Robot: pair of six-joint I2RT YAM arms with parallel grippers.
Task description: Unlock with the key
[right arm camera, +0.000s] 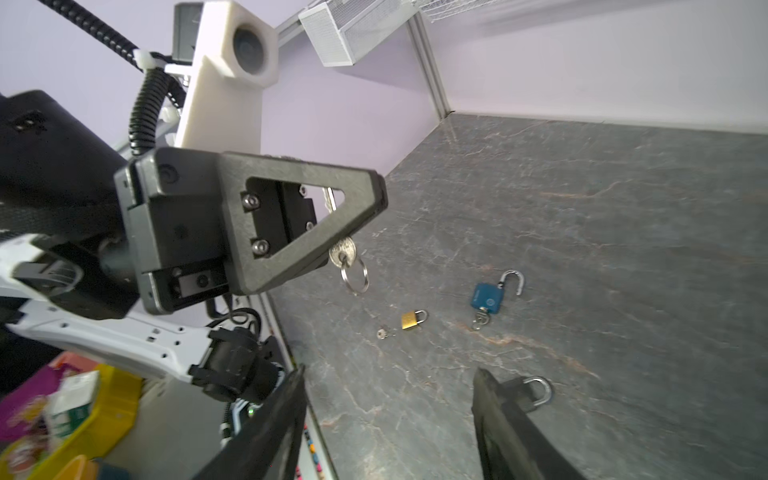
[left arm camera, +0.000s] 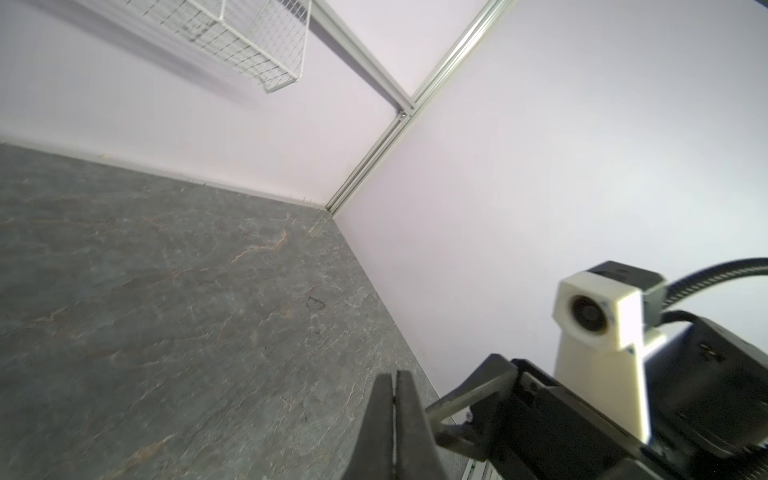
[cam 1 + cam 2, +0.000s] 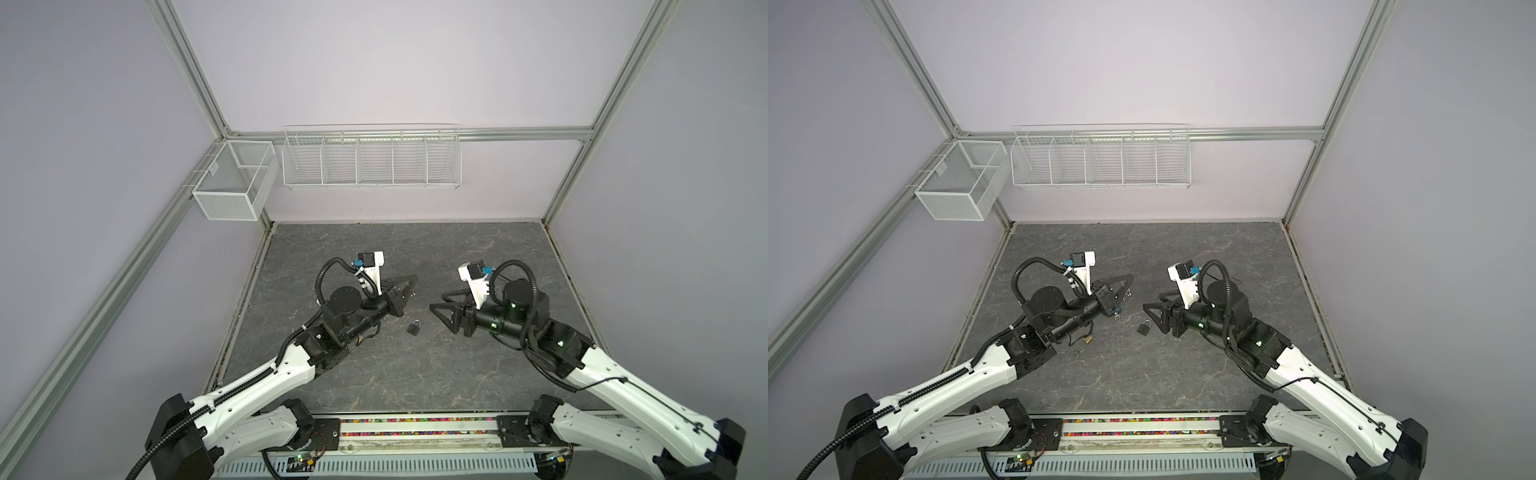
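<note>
We see the left gripper [image 1: 379, 195] closed on the key [image 1: 343, 251]. In the left wrist view its two fingers [image 2: 409, 419] lie flat against each other. In the right wrist view the key's round head and its key ring [image 1: 354, 276] hang free from the closed fingers.

The right gripper [image 1: 390, 372] is open, with its two fingers well apart in its own wrist view. In both top views the two grippers face each other across the middle of the table [image 3: 415, 374], the left one slightly farther back.

The dark padlock [image 3: 414, 328] lies on the table between the two grippers and a little nearer to us than either. It sits just beside the right gripper's near finger [image 3: 1156, 320]. In the right wrist view that finger hides part of its body, so we cannot tell whether the padlock touches the finger or whether it is locked.

To the left of it lies a blue padlock [image 1: 488, 297] with its shackle swung open and a key in its keyhole. Farther left, under the left arm, are a brass padlock [image 1: 411, 319] and a small key [image 1: 382, 333].
</note>
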